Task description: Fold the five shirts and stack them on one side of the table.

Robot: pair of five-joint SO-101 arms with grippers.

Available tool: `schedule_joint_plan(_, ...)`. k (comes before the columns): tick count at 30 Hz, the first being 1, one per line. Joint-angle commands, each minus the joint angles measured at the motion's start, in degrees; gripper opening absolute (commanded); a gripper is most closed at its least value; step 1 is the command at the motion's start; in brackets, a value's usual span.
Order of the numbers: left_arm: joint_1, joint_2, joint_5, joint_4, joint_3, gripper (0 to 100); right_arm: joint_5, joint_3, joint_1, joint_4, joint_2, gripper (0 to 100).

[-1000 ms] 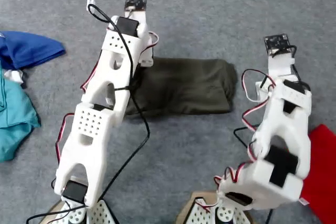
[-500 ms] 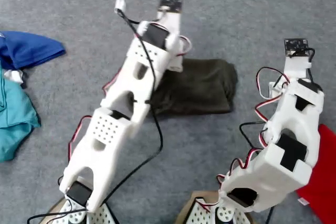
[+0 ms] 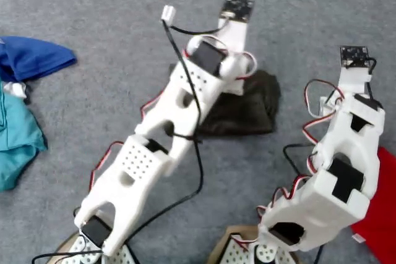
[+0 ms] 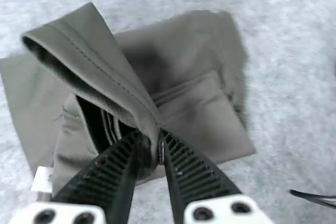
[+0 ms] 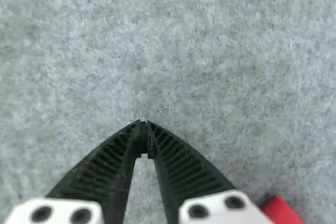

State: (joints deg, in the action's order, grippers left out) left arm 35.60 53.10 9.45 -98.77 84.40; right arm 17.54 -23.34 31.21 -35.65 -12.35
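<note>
In the left wrist view my left gripper [image 4: 157, 148] is shut on a raised fold of the olive shirt [image 4: 184, 98], held up above the rest of the shirt lying flat on the table. From above, the left arm [image 3: 198, 81] stretches diagonally over the olive shirt [image 3: 250, 106] and covers its left half. The right gripper [image 5: 144, 132] is shut with nothing in it and hovers over bare grey cloth. The right arm [image 3: 346, 146] stands to the right of the olive shirt, apart from it.
A red shirt [image 3: 378, 214] lies at the right edge beside the right arm, and its corner [image 5: 278, 206] shows in the right wrist view. A blue shirt [image 3: 34, 57] and a teal shirt [image 3: 15, 143] lie bunched at the left edge. The grey table [image 3: 93, 23] is open at the back.
The left arm has swung to the right, carrying the olive shirt's left edge over the rest, so the visible shirt is narrower. The right arm shifted slightly right.
</note>
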Motion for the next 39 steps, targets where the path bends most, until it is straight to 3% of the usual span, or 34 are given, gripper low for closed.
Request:
schedule_joint_plan(1,2.37,-1.63,3.52,5.01,0.7,2,-0.44,2.77,0.66,0.26,0.22,0.5)
schedule_joint_plan(7,2.02,-1.54,8.44,11.08,-0.18,2,-0.44,2.77,0.57,0.26,0.13,0.5)
schedule_joint_plan(35,6.42,1.71,8.53,18.11,-4.31,2,-0.35,2.77,0.57,0.26,0.13,0.5)
schedule_joint_plan(39,6.33,1.71,8.53,17.49,-4.31,13,-0.35,2.77,0.57,0.26,0.13,0.5)
